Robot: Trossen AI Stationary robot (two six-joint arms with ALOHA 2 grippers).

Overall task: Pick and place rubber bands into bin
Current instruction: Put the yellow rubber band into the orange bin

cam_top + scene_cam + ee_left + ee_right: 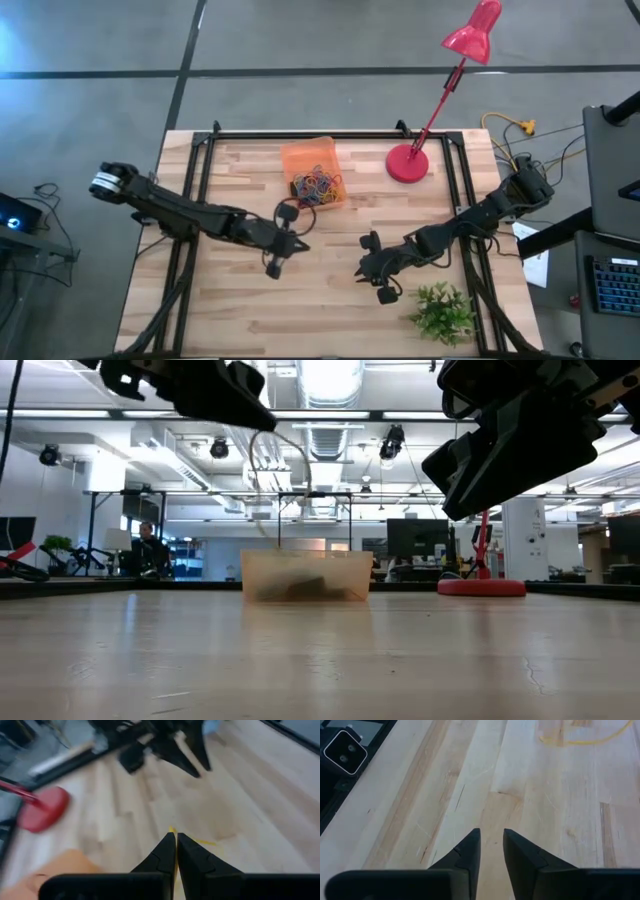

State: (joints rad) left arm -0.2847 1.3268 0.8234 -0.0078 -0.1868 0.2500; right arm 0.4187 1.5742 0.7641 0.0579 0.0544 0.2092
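The left gripper (283, 252) hangs over the middle of the wooden table (330, 300), just in front of the bin (312, 170), and the left wrist view shows its two dark fingers (165, 855) pressed together with a thin yellow rubber band (172, 829) caught at their tips, a faint yellow strand trailing beside them. The right gripper (372, 272) waits to the right of centre, near the small green plant (442, 312), its fingers (470, 847) a little apart with bare wood in the gap and nothing held. No brand, label or writing can be read anywhere in these views. The bin is a low-walled, translucent orange rectangle near the table's far edge, left of the red lamp base (407, 163); inside it lies a tangled heap of rubber bands (317, 186) in red, yellow, blue and dark colours, which shows from table height as a dark mound behind the cloudy wall.
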